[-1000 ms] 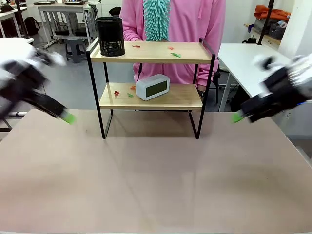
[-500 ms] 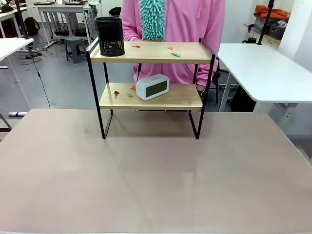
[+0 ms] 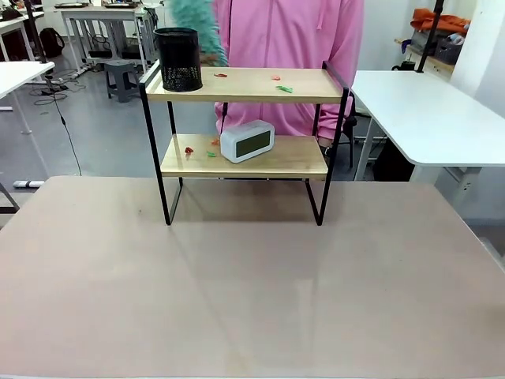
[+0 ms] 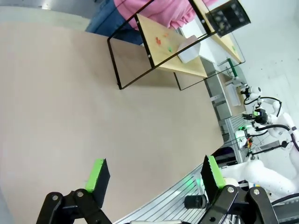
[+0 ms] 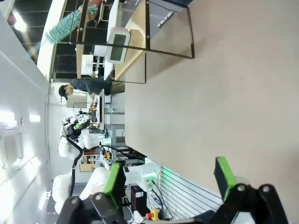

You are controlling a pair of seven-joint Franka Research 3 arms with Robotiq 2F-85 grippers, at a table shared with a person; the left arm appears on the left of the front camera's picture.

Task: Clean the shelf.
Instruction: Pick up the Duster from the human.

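Fluffy teal duster swung left toward black mesh cup, wood-board shelf well ahead of both wide-spread jaws

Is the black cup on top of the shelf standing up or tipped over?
Standing up. The black mesh cup sits on its base at the left end of the shelf's top board, open mouth facing up.

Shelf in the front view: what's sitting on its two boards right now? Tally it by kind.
Black mesh cup: 1
White clock: 1
Small coloured scraps: 6 (3 on the top board, 3 on the lower)
Total on the shelf: 8
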